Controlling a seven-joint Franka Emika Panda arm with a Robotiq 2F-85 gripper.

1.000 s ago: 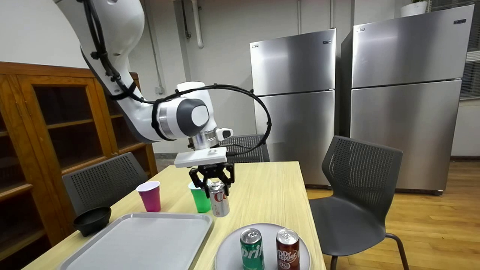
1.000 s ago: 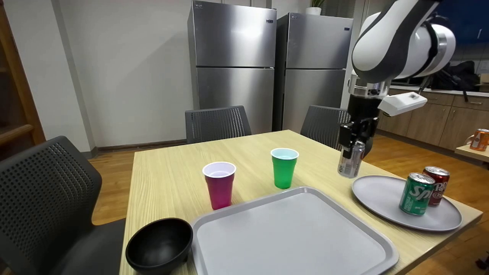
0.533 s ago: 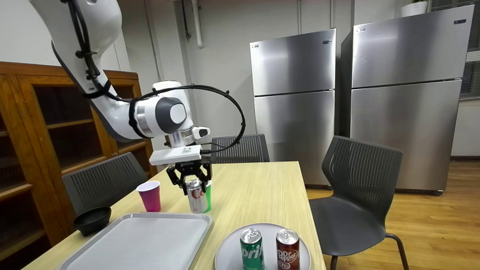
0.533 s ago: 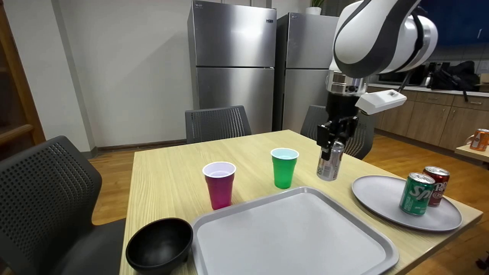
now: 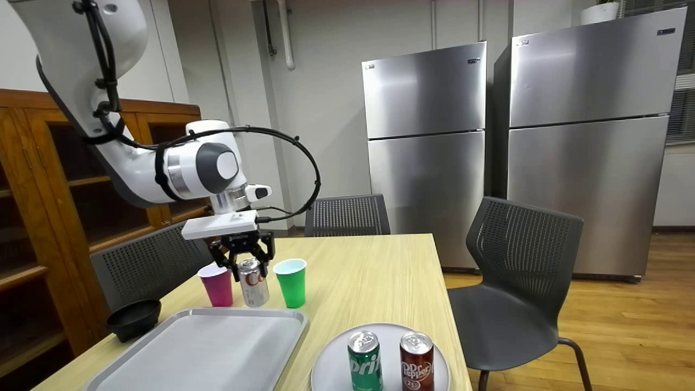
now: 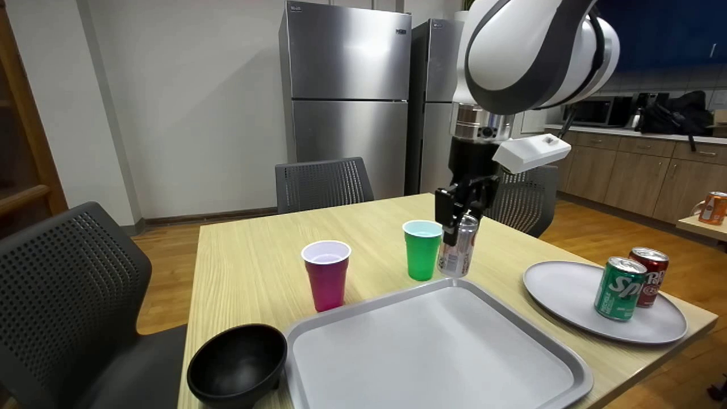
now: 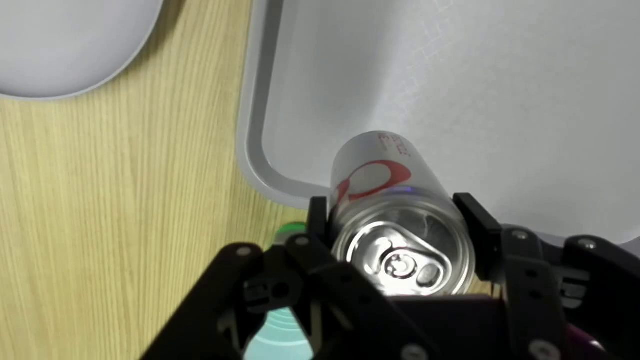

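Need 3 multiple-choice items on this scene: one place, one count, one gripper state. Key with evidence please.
1. Where does the Sprite can stand?
A. in the bowl
B. on the rectangular tray
C. on the round plate

2. How many cups stand on the table?
A. two
B. three
C. four

3. What state is the gripper in?
A. shut on nothing
B. closed on the silver can
C. open, nothing between its jaws

1: C, both exterior views show it on the plate beside the Dr Pepper can.
2: A, one purple cup and one green cup show in both exterior views.
3: B, the wrist view shows the jaws flanking the silver can, one on each side.
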